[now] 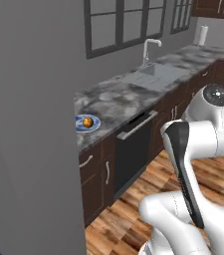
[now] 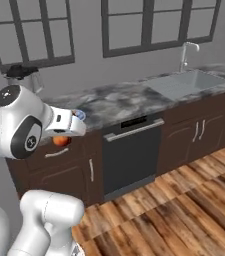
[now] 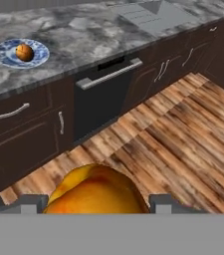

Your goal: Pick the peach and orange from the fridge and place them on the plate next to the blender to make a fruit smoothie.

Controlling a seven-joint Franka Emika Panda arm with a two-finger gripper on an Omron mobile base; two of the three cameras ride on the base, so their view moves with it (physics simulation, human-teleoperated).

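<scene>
The end effector [image 3: 94, 201] is closed on the peach [image 3: 94, 193], which sits between its two dark fingertips [image 3: 164, 203] in the hand view, above the wooden floor [image 3: 173, 144]. In the right base view the peach [image 2: 60, 141] shows just under the white hand, near the front of the dark cabinets [image 2: 59, 167]. Farther off, on the marbled desk [image 3: 68, 40], the blue-patterned plate [image 3: 6, 56] carries the orange [image 3: 24, 52]. From the left base view the plate [image 1: 94, 124] lies at the desk's left end, just beside the fridge [image 1: 31, 124]. The blender [image 2: 23, 76] stands at the far left of the desk, and the sink [image 2: 189, 82] is well to the right.
</scene>
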